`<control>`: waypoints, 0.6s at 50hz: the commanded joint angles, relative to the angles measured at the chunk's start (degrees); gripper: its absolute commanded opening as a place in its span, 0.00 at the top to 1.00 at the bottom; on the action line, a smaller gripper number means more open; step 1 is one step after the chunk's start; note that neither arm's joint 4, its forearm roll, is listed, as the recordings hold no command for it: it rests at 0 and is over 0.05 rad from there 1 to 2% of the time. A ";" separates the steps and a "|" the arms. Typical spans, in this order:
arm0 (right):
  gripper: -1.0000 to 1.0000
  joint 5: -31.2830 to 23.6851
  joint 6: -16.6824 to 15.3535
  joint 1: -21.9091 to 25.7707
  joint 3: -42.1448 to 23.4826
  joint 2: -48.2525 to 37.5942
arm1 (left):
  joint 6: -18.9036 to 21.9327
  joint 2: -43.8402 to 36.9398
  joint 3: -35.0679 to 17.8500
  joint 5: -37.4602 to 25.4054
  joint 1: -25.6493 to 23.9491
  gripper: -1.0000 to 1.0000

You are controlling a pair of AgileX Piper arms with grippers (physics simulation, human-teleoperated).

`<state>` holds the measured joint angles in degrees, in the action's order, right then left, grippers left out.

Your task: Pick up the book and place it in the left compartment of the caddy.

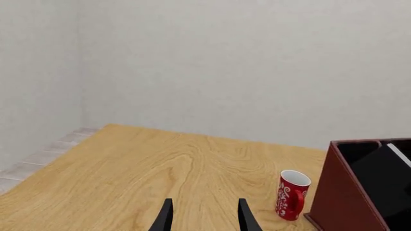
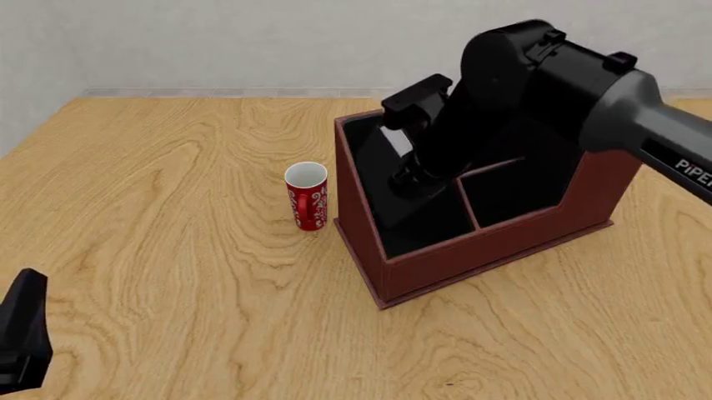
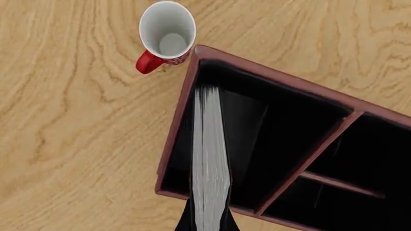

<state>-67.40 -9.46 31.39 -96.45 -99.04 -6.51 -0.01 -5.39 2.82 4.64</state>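
Note:
The reddish-brown caddy (image 2: 478, 250) stands right of the table's middle. The black book (image 3: 209, 154), white page edges toward the camera, stands on edge inside the long left compartment (image 3: 247, 144). My right gripper (image 3: 207, 224) is shut on the book, one dark finger on each cover. In the front view the right arm hangs over the caddy, and the book (image 2: 394, 140) leans in the left compartment (image 2: 362, 146) under my right gripper (image 2: 409, 177). My left gripper (image 1: 205, 219) is open and holds nothing, low over the table at the front left (image 2: 22, 333).
A red-and-white mug (image 2: 307, 196) stands upright just left of the caddy, close to its wall; the wrist views show the mug too (image 3: 167, 33) (image 1: 292, 195). Two shorter slots (image 2: 518, 187) fill the caddy's right side. Light walls bound the table at the back and left.

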 commanded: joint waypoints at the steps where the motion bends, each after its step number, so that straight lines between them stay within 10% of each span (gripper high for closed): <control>1: 1.00 1.81 1.84 0.60 2.60 0.68 | 0.10 0.00 -0.18 -0.18 -0.06 0.00; 12: 1.00 1.42 2.69 0.95 2.16 1.26 | 0.12 0.00 -0.46 -0.37 -0.34 0.00; 13: 0.00 1.86 4.34 2.62 3.77 2.55 | 0.23 0.00 -0.46 -0.37 -0.36 0.00; 30: 0.00 0.41 1.83 0.01 0.63 0.78 | 0.21 0.00 -0.73 -0.41 -0.42 0.00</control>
<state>-66.57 -7.62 31.61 -95.48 -98.36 -6.24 0.00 -6.00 2.40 4.36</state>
